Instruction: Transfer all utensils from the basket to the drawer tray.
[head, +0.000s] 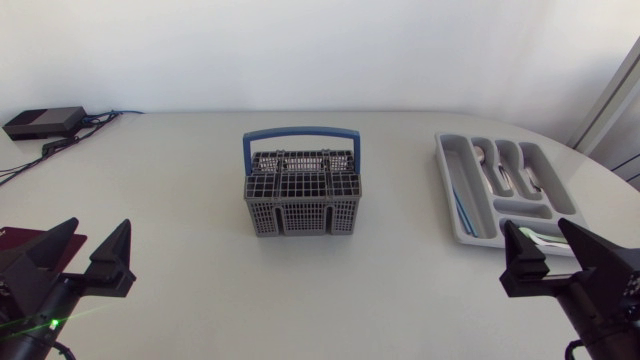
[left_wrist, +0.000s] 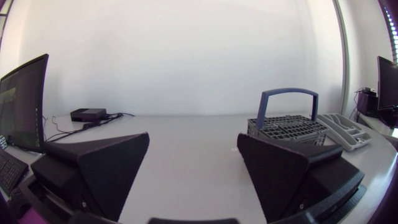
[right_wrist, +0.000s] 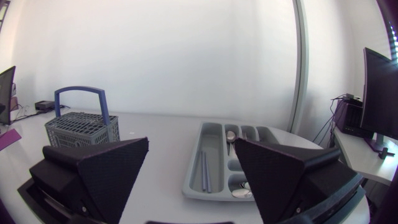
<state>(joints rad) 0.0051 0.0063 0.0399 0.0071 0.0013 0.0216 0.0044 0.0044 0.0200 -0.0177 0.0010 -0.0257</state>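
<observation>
White table (head: 180, 180): grey lattice basket (head: 301, 205), blue handle (head: 300, 132)

1. From above, the basket (head: 301, 193) shows us its grid top and lattice front. We cannot tell what, if anything, stands in its cells.
2. In the head view our right gripper (head: 537, 230) covers the near corner of the drawer tray (head: 447, 190). In the right wrist view part of the tray's near end is hidden behind a finger (right_wrist: 292, 168).
3. The thin blue pieces (head: 462, 212) in the tray's long compartment are too small for us to name.
4. In the left wrist view the basket's lower part is hidden behind our left gripper (left_wrist: 193, 140).
5. The head view's lower edge cuts off both our arms behind the grippers.
</observation>
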